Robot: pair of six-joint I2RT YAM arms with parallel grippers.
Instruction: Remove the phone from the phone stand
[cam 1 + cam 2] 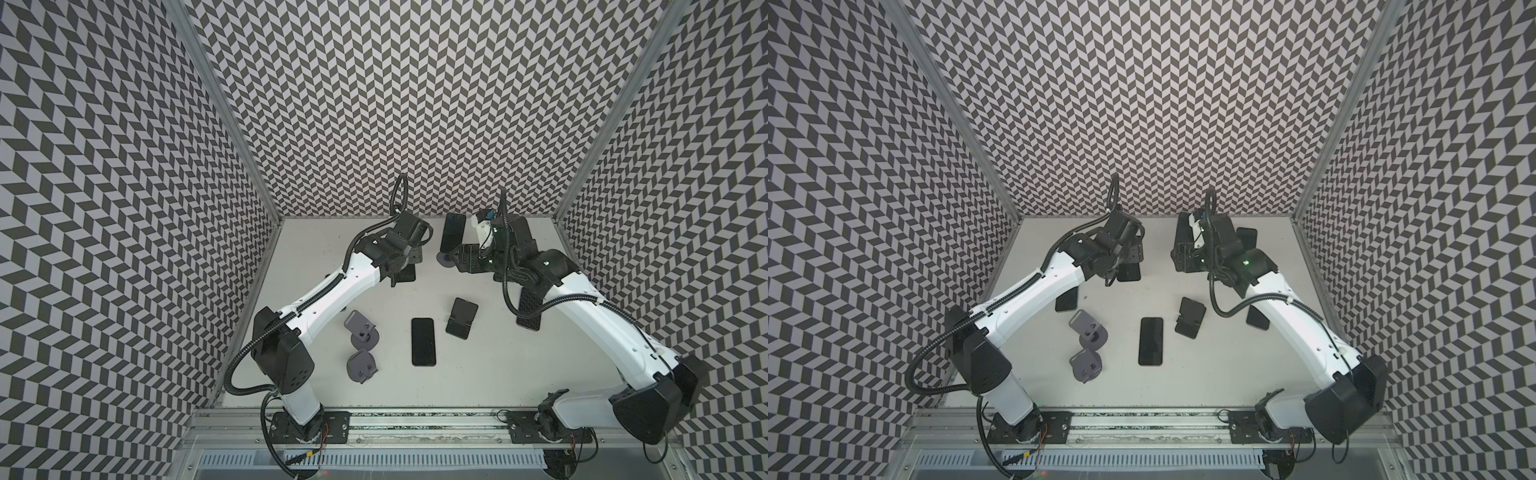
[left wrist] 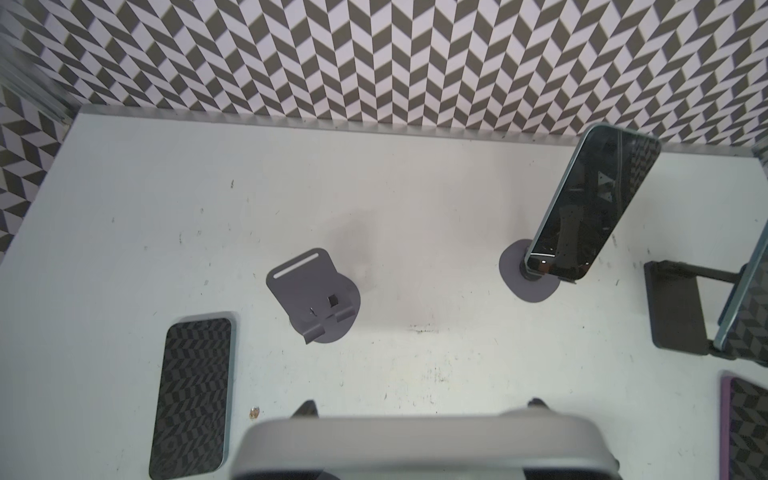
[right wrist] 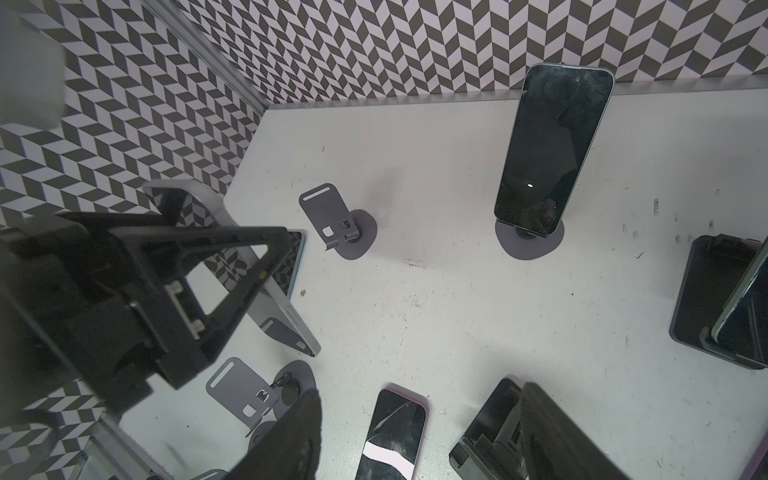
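1. At 9 o'clock on the bench [image 1: 519, 374], a flat phone [image 2: 191, 395] lies partly under your left arm. It plays no part here.
2. Near 12 o'clock your left end effector [image 2: 422, 408] is grasping the held phone [image 2: 415, 449] across its width, above the bench. The empty stand [image 2: 309, 291] sits just ahead of it. I judge this phone is already clear of its cradle and only needs setting down.
3. At 1 o'clock the propped phone [image 1: 453, 232] leans back on the grey stand [image 3: 528, 249], its lower edge in the lip. Because of that lean, lift it up and off. Dragged forward, it may tip the stand.
4. Your right end effector [image 3: 417, 388] is released and empty, with its fingers apart. It hovers near that stand, likely placed to take this phone next.
5. At 2 o'clock a third phone [image 3: 744, 316] rests in the black stand [image 3: 698, 291], with neither arm on it.
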